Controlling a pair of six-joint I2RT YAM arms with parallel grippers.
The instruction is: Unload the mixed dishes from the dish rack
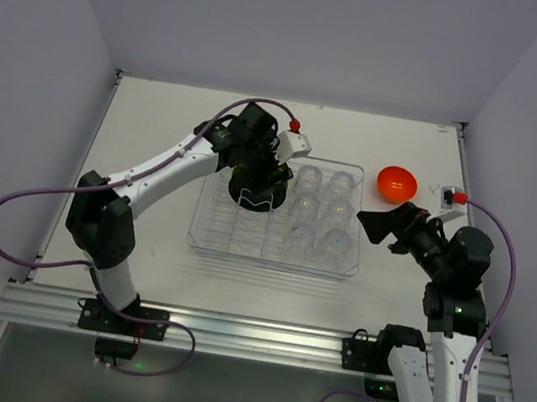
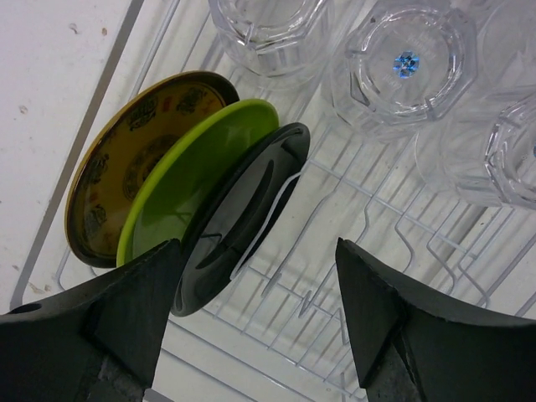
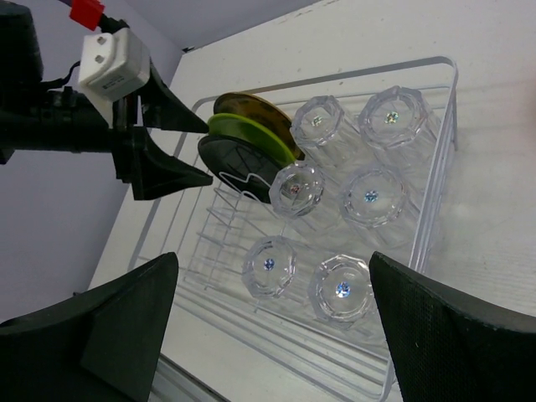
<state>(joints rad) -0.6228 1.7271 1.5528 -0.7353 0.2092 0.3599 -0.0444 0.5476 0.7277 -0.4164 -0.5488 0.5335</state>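
1. Dish rack [image 1: 270, 260] is sitting mid-table, holding three upright plates and six upturned glass cups [image 3: 368, 197]; the orange bowl [image 1: 396, 184] is already lying outside.
2. Left gripper [image 2: 258, 247], fingers spread, is hovering over the black plate [image 2: 243, 209].
3. Pinching its rim squarely, clear of the green plate [image 2: 193, 159] beside it, is looking wisest.
4. Right gripper [image 3: 272, 260] is hanging beside the rack, spread and empty.

1. Rectangular clear plastic rack with white wire ribs [image 3: 222, 239], lying on a pale table [image 3: 494, 251].
2. Six small clear glass cups [image 3: 368, 194], in two rows of three, on the rack's right side.
3. Three plates on edge at the left end, close together: a round yellow plate with dark rim [image 3: 247, 107], a lime-green plate [image 3: 251, 134] and a dark grey plate [image 3: 230, 163].
4. Left gripper [image 3: 207, 151], black fingers spread, tips just beside the dark grey plate.
5. Right gripper [image 3: 272, 260], fingers wide apart in the foreground.
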